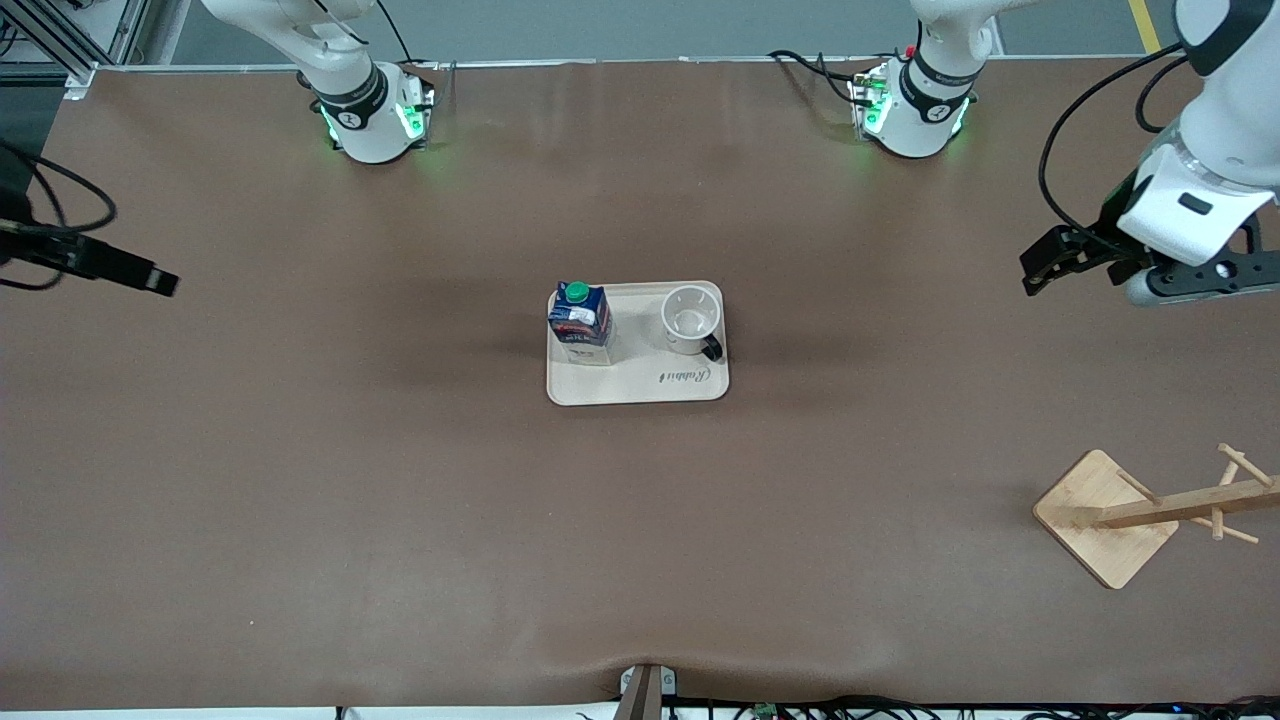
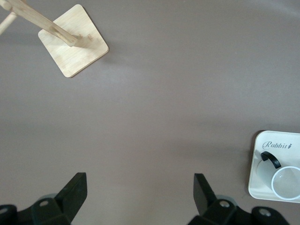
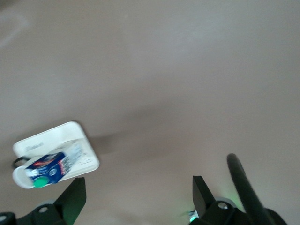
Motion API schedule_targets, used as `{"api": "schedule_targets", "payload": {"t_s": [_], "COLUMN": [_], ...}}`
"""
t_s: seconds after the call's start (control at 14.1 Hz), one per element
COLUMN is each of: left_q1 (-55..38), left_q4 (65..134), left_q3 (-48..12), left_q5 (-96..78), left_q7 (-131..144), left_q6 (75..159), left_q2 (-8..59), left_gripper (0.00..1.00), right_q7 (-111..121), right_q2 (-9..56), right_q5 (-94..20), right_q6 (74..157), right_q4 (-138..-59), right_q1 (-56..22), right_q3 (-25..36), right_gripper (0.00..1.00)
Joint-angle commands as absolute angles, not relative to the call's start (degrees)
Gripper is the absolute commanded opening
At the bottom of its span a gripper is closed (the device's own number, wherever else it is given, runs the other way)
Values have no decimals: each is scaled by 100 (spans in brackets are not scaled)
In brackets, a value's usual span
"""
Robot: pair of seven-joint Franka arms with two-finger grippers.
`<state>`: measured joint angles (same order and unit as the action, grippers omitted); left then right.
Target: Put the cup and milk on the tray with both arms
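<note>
The cream tray (image 1: 640, 385) lies at the middle of the table. The dark blue milk carton (image 1: 580, 322) with a green cap stands upright on it, toward the right arm's end. The white cup (image 1: 690, 320) stands upright on the tray beside it, toward the left arm's end, with its black handle pointing to the front camera. My left gripper (image 1: 1042, 270) is open and empty in the air over bare table at the left arm's end. My right gripper (image 1: 150, 276) is open and empty over the right arm's end. The left wrist view shows the left gripper (image 2: 139, 180), cup (image 2: 286, 183) and tray (image 2: 262, 161). The right wrist view shows the right gripper (image 3: 138, 185), milk (image 3: 49, 171) and tray (image 3: 56, 136).
A wooden cup rack with a square base (image 1: 1105, 515) and pegged post stands at the left arm's end, nearer the front camera; it also shows in the left wrist view (image 2: 72, 42). The arms' bases (image 1: 375, 120) glow green. A brown mat (image 1: 400, 500) covers the table.
</note>
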<state>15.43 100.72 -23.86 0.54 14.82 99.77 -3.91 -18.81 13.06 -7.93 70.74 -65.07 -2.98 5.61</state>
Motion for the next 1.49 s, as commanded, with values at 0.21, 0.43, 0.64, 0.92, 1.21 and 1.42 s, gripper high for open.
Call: {"api": "schedule_targets", "payload": {"t_s": [0.21,0.43,0.64,0.92,1.21,1.42], "left_q1": [1608,1600,1591,1232,503,151], "left_q4": [10555,10950,11109,11109,11118,11092], "left_q3": [-2986,-3505,-4208,-4474,-4465,-4465], "left_q5": [-53,-53,17,35,638,1921], "left_q7": [2300,3178,4303,5149,6131,7335], "left_q6": [10378,11019,11504,12205,12796,13077], "left_q2": [-589,-510,-134,666,1430,2212], "left_gripper": [100,100,100,100,100,100], "right_q7": [-1715,-995,-932,-958,-984,-958], "right_q2": [-43,-141,-158,-97,-97,-105], "right_q5": [-378,-352,-256,-1,229,27], "right_q6": [7752,7822,7770,7840,7848,7849], "right_q4": [-8349,-8437,-8525,-8175,-8156,-8165], "right_q1": [43,350,404,352,334,317], "right_q3": [466,466,448,422,422,431], "right_gripper": [100,100,100,100,100,100]}}
